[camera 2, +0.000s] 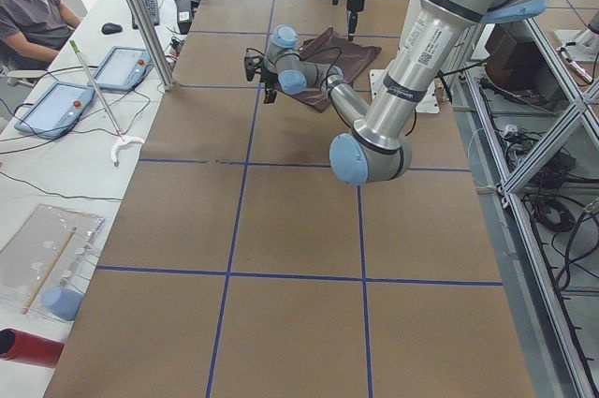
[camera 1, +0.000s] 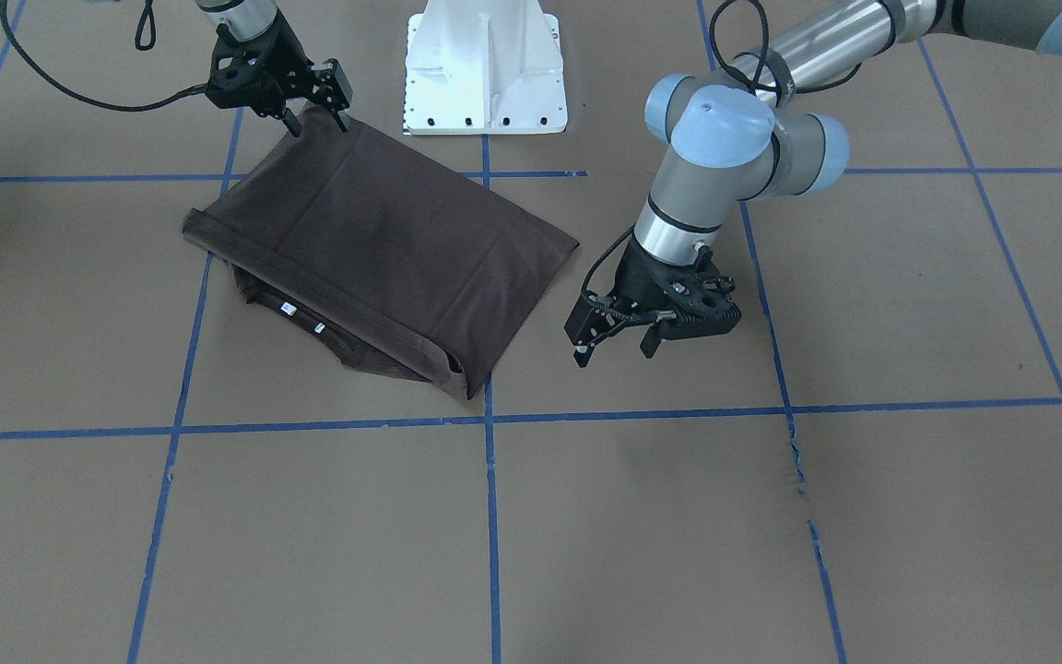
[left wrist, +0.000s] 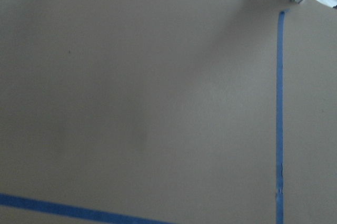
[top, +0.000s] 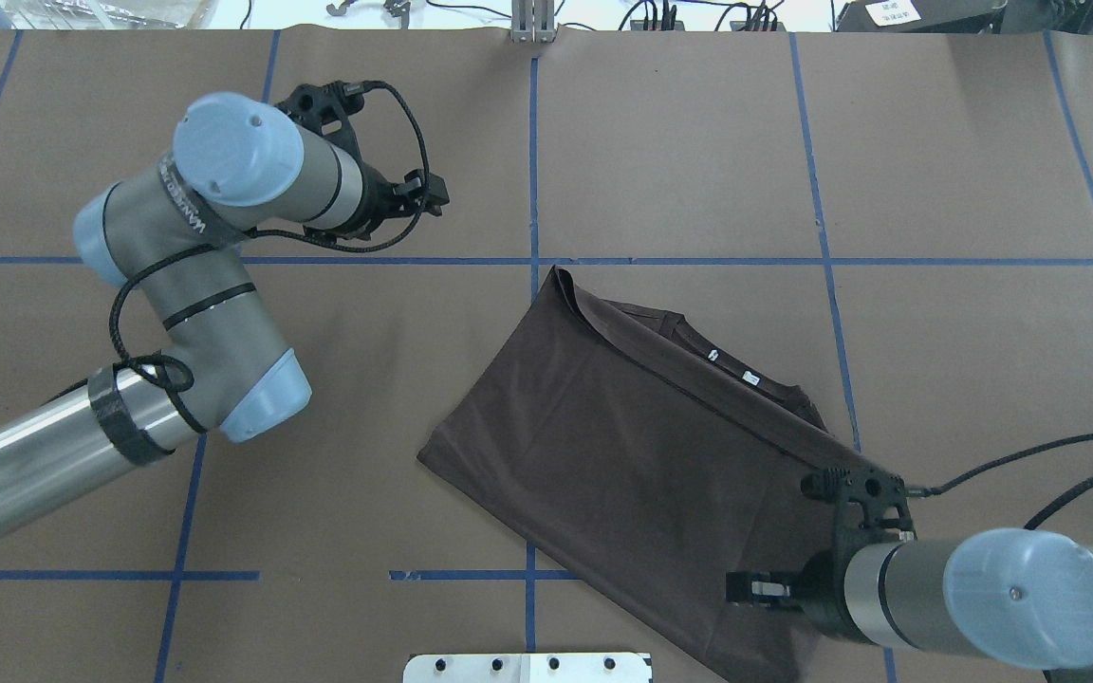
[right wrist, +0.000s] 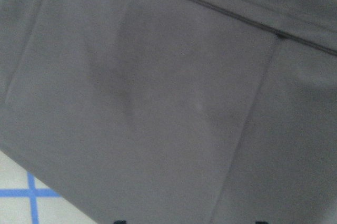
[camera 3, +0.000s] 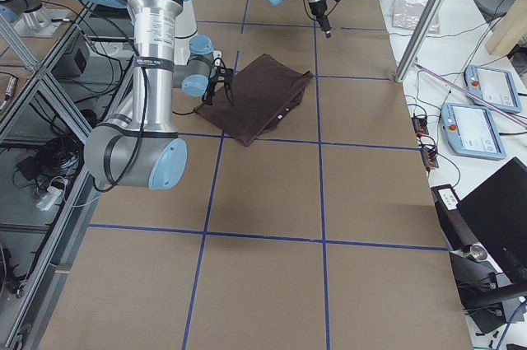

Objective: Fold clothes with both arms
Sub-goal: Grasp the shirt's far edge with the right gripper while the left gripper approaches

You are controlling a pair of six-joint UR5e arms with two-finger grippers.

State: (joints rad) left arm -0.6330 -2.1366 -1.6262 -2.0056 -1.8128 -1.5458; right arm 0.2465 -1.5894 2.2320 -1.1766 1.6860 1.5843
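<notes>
Smooth thin cloth T-shirt (camera 1: pixel 383 249), matt paper tbl cover (camera 1: pixel 771 535)

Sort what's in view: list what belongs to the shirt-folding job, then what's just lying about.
In the job:
T-shirt, partly folded
left gripper, open, beside the shirt and clear of it
right gripper, open at the shirt's corner

Lying about:
white pedestal
tablet
keyboard
red tube

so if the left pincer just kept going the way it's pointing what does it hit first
Most likely the bare table: the left pincer tilts down, and its wrist view shows mostly that brown surface and blue tape. The T-shirt lies off to one side.
</notes>
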